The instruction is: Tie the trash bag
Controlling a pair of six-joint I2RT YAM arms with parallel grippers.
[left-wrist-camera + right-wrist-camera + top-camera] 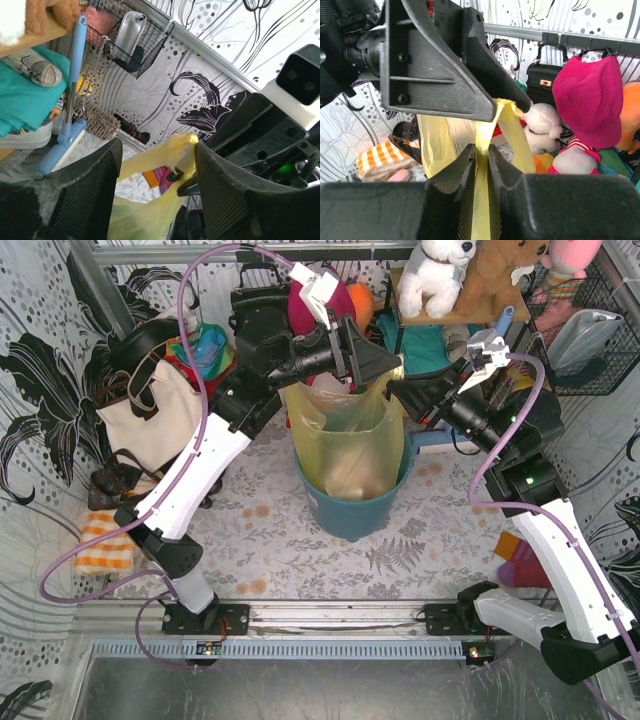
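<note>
The yellow-green trash bag (345,420) stands in the teal bin (350,515), with crumpled white paper (352,475) showing through. Its top is pulled up at the bin's far right side. My right gripper (398,390) is shut on a gathered strip of the bag's rim (481,150). My left gripper (375,365) is open just above it. In the left wrist view its jaws (159,147) stand wide apart around the raised bag edge (150,210), which lies against the right finger. The left gripper also shows in the right wrist view (507,106), straddling the strip.
A cream tote bag (150,410) stands left of the bin, with an orange checked cloth (105,540) on the floor mat. A shelf of plush toys (440,275) and a wire basket (585,330) are at the back right. A blue brush (75,100) leans there.
</note>
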